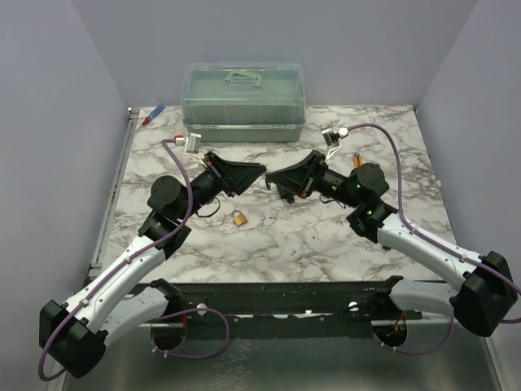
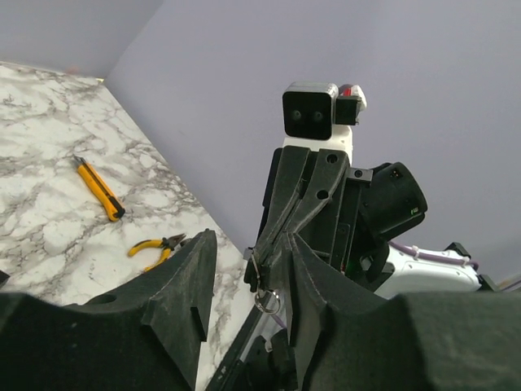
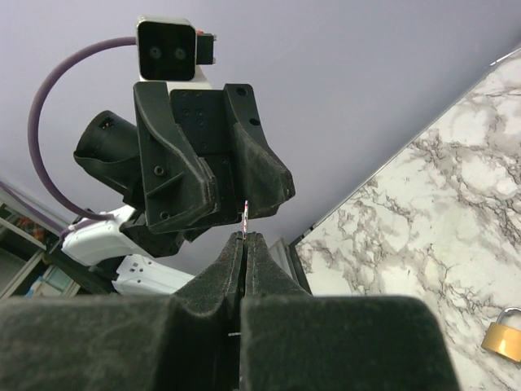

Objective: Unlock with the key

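My right gripper (image 1: 273, 177) is shut on the key and holds it in the air over the middle of the table. In the right wrist view the key's thin metal blade (image 3: 245, 214) sticks out past the closed gripper (image 3: 245, 237). In the left wrist view the key (image 2: 256, 273) shows edge-on with a small metal ring (image 2: 267, 301) hanging below it. My left gripper (image 1: 257, 171) is open and empty, tip to tip with the right one, its fingers (image 2: 183, 269) on either side of the key. A small brass padlock (image 1: 240, 218) lies on the table below them; it also shows in the right wrist view (image 3: 505, 332). No black padlock is visible.
A clear green lidded box (image 1: 243, 102) stands at the back of the marble table (image 1: 285, 236). A red and blue pen (image 1: 153, 116) lies at the back left. A yellow utility knife (image 2: 99, 189) and yellow-handled pliers (image 2: 155, 248) lie on the right side.
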You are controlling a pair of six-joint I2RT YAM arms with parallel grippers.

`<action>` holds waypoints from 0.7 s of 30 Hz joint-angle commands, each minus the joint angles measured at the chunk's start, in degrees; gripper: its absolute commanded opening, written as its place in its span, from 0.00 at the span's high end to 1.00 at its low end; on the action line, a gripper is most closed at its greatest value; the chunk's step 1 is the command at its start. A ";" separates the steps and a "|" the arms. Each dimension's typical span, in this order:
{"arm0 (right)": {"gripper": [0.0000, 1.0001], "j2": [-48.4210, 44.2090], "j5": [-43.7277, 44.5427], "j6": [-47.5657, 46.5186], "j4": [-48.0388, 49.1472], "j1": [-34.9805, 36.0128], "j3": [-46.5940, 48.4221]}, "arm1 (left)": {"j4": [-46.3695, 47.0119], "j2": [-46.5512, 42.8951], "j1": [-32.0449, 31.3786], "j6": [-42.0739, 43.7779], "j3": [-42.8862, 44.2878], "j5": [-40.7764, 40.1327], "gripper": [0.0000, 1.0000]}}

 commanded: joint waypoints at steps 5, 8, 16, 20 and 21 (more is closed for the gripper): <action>1.00 -1.27 -3.02 -1.93 -3.02 0.02 0.91 | -2.02 -0.61 0.12 1.52 0.07 3.28 0.65; 1.00 -1.10 -3.28 -1.81 -2.85 0.07 1.02 | -1.56 0.33 0.12 1.00 0.48 4.45 0.65; 1.00 -0.37 -3.80 -1.50 -1.97 0.02 1.19 | -0.26 1.41 0.12 -0.23 0.41 5.49 0.98; 1.00 -0.29 -3.67 -1.68 -1.94 0.07 1.45 | 1.21 0.94 0.12 -0.99 -0.37 4.41 1.00; 0.93 -0.28 -3.49 -1.81 -2.21 0.05 1.66 | 1.44 0.68 0.12 -1.04 -0.53 3.70 1.00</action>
